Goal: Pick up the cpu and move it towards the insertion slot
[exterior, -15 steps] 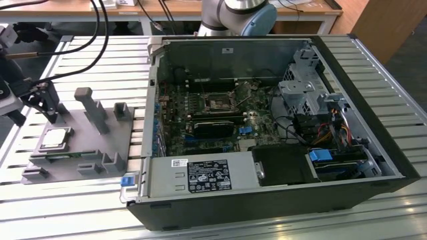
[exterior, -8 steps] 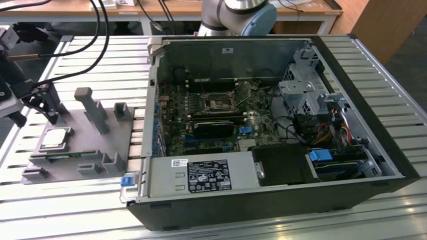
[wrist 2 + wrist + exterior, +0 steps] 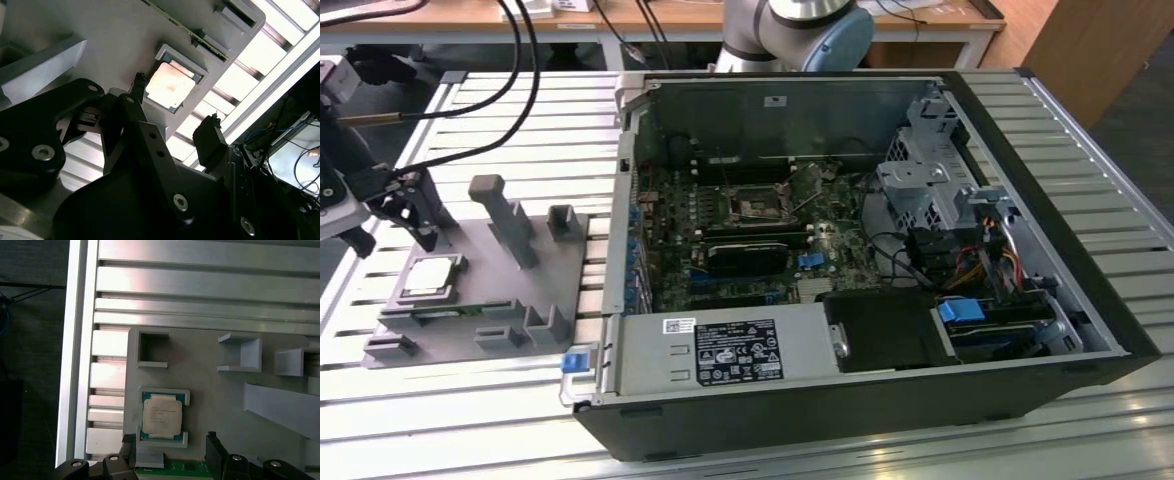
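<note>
Grey plastic fixture plate (image 3: 494,288) lies on the slatted aluminium tabletop (image 3: 494,120), at the exterior view's left of the open computer case (image 3: 1107,300). I see the cpu (image 3: 431,277) seated flat in a square recess of that plate. The fingers (image 3: 214,452) are spread wide and grip nothing; in both wrist views they straddle the cpu. The insertion slot (image 3: 758,205) sits on the motherboard (image 3: 670,220) inside the case, well apart from the cpu.

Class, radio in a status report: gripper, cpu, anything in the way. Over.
Gripper open, poised at the cpu, not gripping. Cpu flat in grey fixture plate recess. Nothing blocking it. Insertion slot in open case.
</note>
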You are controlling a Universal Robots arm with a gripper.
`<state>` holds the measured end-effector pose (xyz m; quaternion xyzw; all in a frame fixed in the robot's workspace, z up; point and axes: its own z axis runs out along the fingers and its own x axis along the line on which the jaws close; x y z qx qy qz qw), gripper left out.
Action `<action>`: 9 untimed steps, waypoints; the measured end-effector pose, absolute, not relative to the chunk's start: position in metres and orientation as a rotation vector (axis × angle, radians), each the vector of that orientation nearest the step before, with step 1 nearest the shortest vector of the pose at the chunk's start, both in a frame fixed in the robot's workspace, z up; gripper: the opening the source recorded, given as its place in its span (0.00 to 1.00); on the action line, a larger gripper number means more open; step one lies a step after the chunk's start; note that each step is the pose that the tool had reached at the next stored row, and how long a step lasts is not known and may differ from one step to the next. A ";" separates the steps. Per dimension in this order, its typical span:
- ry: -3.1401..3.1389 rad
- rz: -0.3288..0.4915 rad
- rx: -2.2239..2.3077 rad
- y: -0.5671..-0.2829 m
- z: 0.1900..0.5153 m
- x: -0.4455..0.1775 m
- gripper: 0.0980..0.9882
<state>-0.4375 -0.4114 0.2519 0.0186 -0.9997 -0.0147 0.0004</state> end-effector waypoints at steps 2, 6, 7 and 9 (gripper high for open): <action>-3.140 -0.046 0.058 -0.411 0.251 -0.437 0.63; -3.140 -0.046 0.058 -0.412 0.249 -0.437 0.63; -3.140 -0.046 0.058 -0.412 0.249 -0.437 0.63; -3.140 -0.046 0.058 -0.412 0.248 -0.437 0.63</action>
